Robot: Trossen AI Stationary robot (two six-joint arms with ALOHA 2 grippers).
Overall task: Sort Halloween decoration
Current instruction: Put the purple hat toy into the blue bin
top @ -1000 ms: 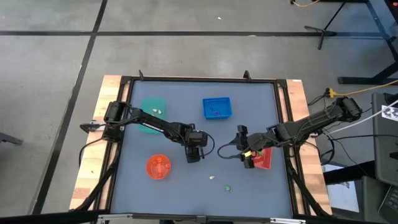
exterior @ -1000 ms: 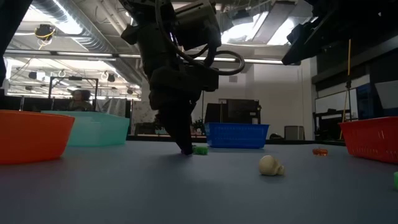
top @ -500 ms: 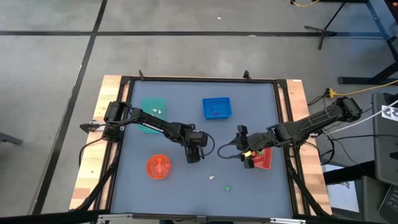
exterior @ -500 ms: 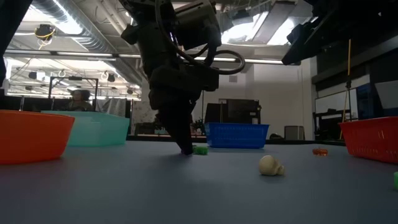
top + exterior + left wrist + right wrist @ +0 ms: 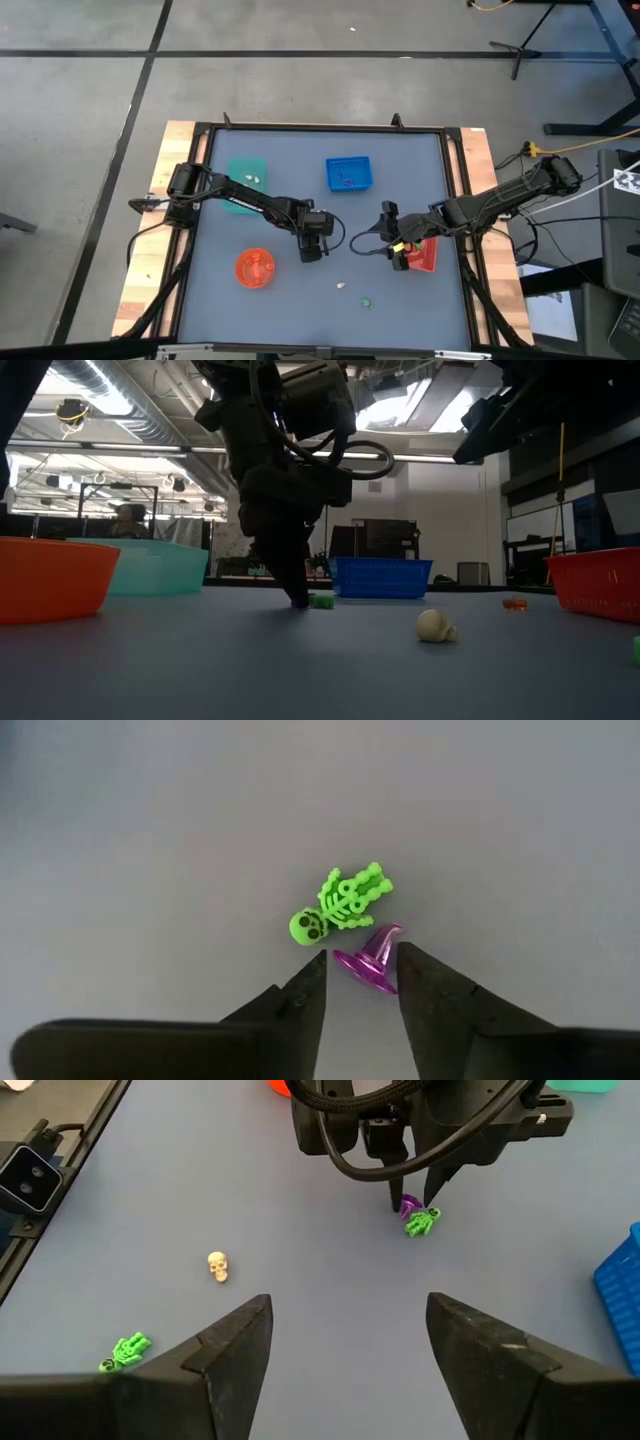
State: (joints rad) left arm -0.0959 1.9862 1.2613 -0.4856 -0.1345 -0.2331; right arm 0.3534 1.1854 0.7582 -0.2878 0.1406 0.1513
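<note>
The purple witch hat (image 5: 368,963) lies tipped over near the table's (image 5: 400,300) middle, its brim between the fingertips of the left gripper (image 5: 362,968), its point slanting toward the green skeleton (image 5: 340,908) touching it just beyond. Those fingers stand narrowly apart, not yet pinching; the right gripper (image 5: 345,1345) waits partly open, farther off.

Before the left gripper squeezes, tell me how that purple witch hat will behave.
The purple hat lies tipped on its side between the left gripper's fingertips, so its round brim may let it roll or swivel. It looks tiny, thin and probably light, so it could pop out. The green skeleton beside it might get nudged.
</note>
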